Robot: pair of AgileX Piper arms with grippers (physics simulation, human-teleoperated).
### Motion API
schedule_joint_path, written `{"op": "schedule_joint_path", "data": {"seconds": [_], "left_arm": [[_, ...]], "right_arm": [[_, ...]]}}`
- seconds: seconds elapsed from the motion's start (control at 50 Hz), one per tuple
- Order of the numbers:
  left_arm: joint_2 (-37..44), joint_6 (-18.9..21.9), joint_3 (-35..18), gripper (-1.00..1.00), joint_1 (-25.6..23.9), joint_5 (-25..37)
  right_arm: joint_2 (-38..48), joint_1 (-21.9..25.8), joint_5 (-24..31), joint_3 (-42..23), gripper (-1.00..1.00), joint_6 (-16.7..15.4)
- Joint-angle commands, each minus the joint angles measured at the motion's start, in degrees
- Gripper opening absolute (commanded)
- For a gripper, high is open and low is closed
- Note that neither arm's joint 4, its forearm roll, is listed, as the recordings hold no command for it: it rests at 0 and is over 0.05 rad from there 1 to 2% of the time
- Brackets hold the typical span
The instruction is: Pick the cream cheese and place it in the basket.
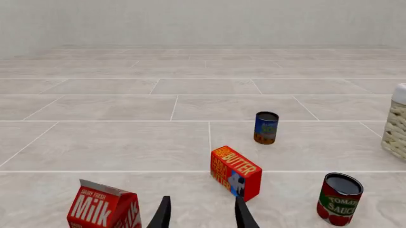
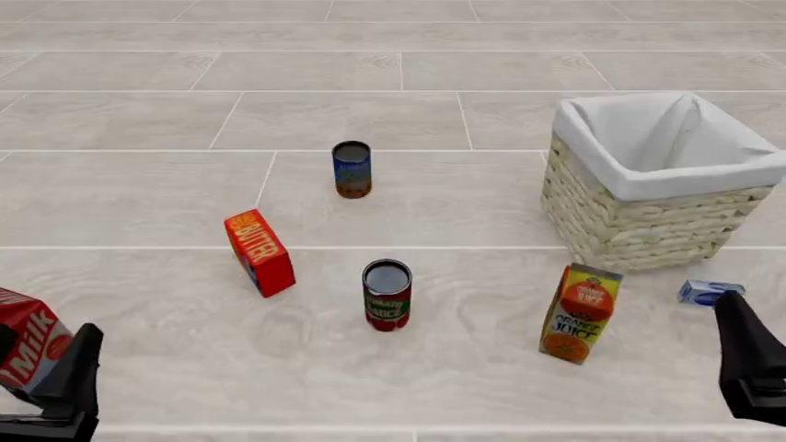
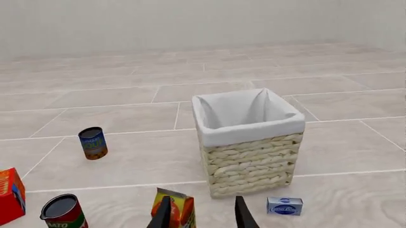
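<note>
The cream cheese (image 2: 710, 292), a small flat light-blue and white box, lies on the floor just in front of the basket's right corner; it also shows in the right wrist view (image 3: 284, 206). The wicker basket (image 2: 632, 216) with white cloth lining stands at the right and shows in the right wrist view (image 3: 250, 161). My right gripper (image 2: 752, 354) is open and empty, low at the right edge, a little nearer than the cream cheese; its fingertips (image 3: 242, 216) show in its wrist view. My left gripper (image 2: 68, 382) is open and empty at the lower left, beside the milk carton.
An orange juice carton (image 2: 580, 313) stands left of the cream cheese. A tomato sauce can (image 2: 387, 295), a red butter box (image 2: 260, 252) and a blue can (image 2: 352, 169) stand in the middle. A red milk carton (image 2: 25, 343) is at the far left.
</note>
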Motion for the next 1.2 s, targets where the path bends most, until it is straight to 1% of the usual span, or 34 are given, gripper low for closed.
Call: {"op": "schedule_joint_path", "data": {"seconds": [0.02, 0.04, 0.06, 0.12, 0.14, 0.16, 0.18, 0.24, 0.28, 0.3, 0.32, 0.38, 0.46, 0.54, 0.56, 0.58, 0.64, 0.7, 0.74, 0.8, 0.84, 0.88, 0.92, 0.94, 0.96, 0.98, 1.0, 1.04, 1.08, 1.12, 1.14, 1.16, 1.18, 1.2], "left_arm": [[0.0, 0.0, 0.0, 1.00, 0.0, 0.0], [0.0, 0.0, 0.0, 1.00, 0.0, 0.0], [0.0, 0.0, 0.0, 1.00, 0.0, 0.0], [0.0, 0.0, 0.0, 1.00, 0.0, 0.0], [0.0, 0.0, 0.0, 1.00, 0.0, 0.0], [0.0, 0.0, 0.0, 1.00, 0.0, 0.0], [0.0, 0.0, 0.0, 1.00, 0.0, 0.0], [0.0, 0.0, 0.0, 1.00, 0.0, 0.0], [0.0, 0.0, 0.0, 1.00, 0.0, 0.0], [0.0, 0.0, 0.0, 1.00, 0.0, 0.0], [0.0, 0.0, 0.0, 1.00, 0.0, 0.0], [0.0, 0.0, 0.0, 1.00, 0.0, 0.0], [0.0, 0.0, 0.0, 1.00, 0.0, 0.0], [0.0, 0.0, 0.0, 1.00, 0.0, 0.0], [0.0, 0.0, 0.0, 1.00, 0.0, 0.0], [0.0, 0.0, 0.0, 1.00, 0.0, 0.0], [0.0, 0.0, 0.0, 1.00, 0.0, 0.0], [0.0, 0.0, 0.0, 1.00, 0.0, 0.0], [0.0, 0.0, 0.0, 1.00, 0.0, 0.0], [0.0, 0.0, 0.0, 1.00, 0.0, 0.0], [0.0, 0.0, 0.0, 1.00, 0.0, 0.0], [0.0, 0.0, 0.0, 1.00, 0.0, 0.0], [0.0, 0.0, 0.0, 1.00, 0.0, 0.0], [0.0, 0.0, 0.0, 1.00, 0.0, 0.0], [0.0, 0.0, 0.0, 1.00, 0.0, 0.0], [0.0, 0.0, 0.0, 1.00, 0.0, 0.0], [0.0, 0.0, 0.0, 1.00, 0.0, 0.0], [0.0, 0.0, 0.0, 1.00, 0.0, 0.0], [0.0, 0.0, 0.0, 1.00, 0.0, 0.0], [0.0, 0.0, 0.0, 1.00, 0.0, 0.0], [0.0, 0.0, 0.0, 1.00, 0.0, 0.0], [0.0, 0.0, 0.0, 1.00, 0.0, 0.0], [0.0, 0.0, 0.0, 1.00, 0.0, 0.0], [0.0, 0.0, 0.0, 1.00, 0.0, 0.0]], "right_arm": [[8.9, -0.5, 0.0, -5.9, 1.00, 0.2], [11.9, -0.5, -0.4, -6.5, 1.00, 0.0], [13.0, 0.0, -0.5, -7.1, 1.00, 0.0], [14.3, -0.6, 1.5, -10.8, 1.00, -3.6], [15.3, -0.8, 2.1, -11.7, 1.00, -3.8], [16.1, -1.6, 2.6, -12.6, 1.00, -3.1], [17.7, -1.9, 2.8, -13.2, 1.00, -3.1], [17.9, -1.6, 3.7, -14.3, 1.00, -3.0], [19.7, -1.6, 4.8, -15.7, 1.00, -5.2], [20.4, -1.6, 5.3, -16.3, 1.00, -5.9], [20.5, -1.5, 5.6, -16.7, 1.00, -5.7], [22.9, -2.0, 6.4, -18.2, 1.00, -8.3], [24.3, -3.0, 7.7, -20.6, 1.00, -9.8], [26.4, -3.9, 9.5, -23.1, 1.00, -12.7], [26.6, -3.6, 10.2, -23.6, 1.00, -14.0], [26.9, -3.6, 10.8, -24.1, 1.00, -14.1], [27.8, -3.1, 14.1, -26.4, 1.00, -16.4], [28.1, -3.3, 15.5, -28.1, 1.00, -17.3], [28.8, -3.6, 17.5, -30.2, 1.00, -20.0], [29.9, -3.5, 19.8, -32.3, 1.00, -22.5], [30.9, -3.5, 21.8, -33.9, 1.00, -24.9], [31.7, -3.4, 23.4, -34.8, 1.00, -28.2], [32.1, -3.1, 25.0, -36.1, 1.00, -29.6], [32.1, -3.1, 25.0, -36.1, 1.00, -29.6], [33.0, -3.2, 26.3, -37.1, 1.00, -30.2], [33.2, -3.7, 26.5, -37.7, 1.00, -31.5], [33.7, -4.1, 27.1, -38.7, 1.00, -31.8], [34.8, -4.7, 28.0, -39.6, 1.00, -33.5], [35.8, -6.0, 28.7, -38.3, 1.00, -39.4], [36.6, -5.3, 30.5, -39.9, 1.00, -39.2], [37.6, -6.0, 30.9, -40.2, 1.00, -40.5], [37.8, -6.2, 31.0, -39.4, 1.00, -42.5], [37.7, -6.0, 31.2, -39.0, 1.00, -43.3], [38.1, -5.7, 31.6, -39.1, 1.00, -43.2]]}}
